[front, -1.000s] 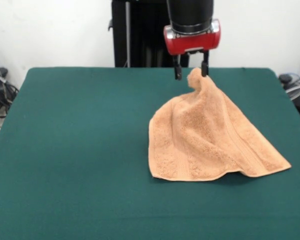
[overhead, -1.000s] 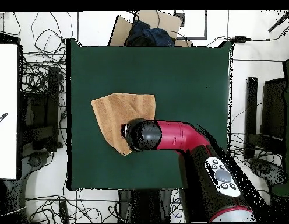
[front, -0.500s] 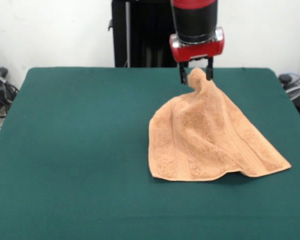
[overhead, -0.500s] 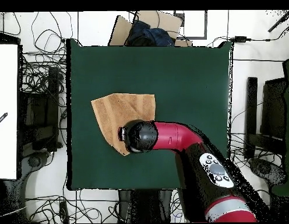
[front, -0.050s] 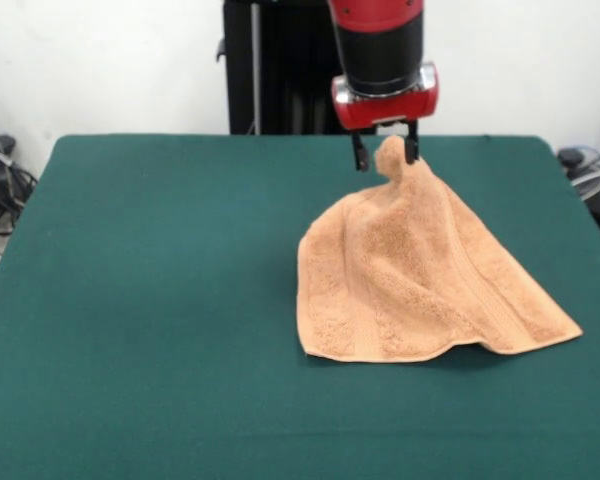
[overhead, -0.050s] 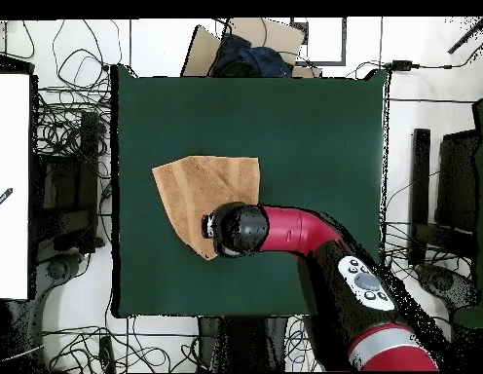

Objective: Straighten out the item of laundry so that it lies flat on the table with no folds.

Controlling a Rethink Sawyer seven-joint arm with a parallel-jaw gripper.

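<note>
Peach-tan terry cloth towel (front, -0.050s: 420, 275) rumpled on the large dark green cloth-topped table (front, -0.050s: 160, 300), toward one side of the table's middle, one corner raised into a peak, red and black arm's gripper (front, -0.050s: 384, 152) with fully open jaws around that peak, remaining cloth draping down onto the table

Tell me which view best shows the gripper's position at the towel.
The front view: the gripper shows side-on, its fingers either side of the towel's raised peak. In the overhead view the arm's wrist covers the gripper, so only the towel's spread outline shows.
</note>
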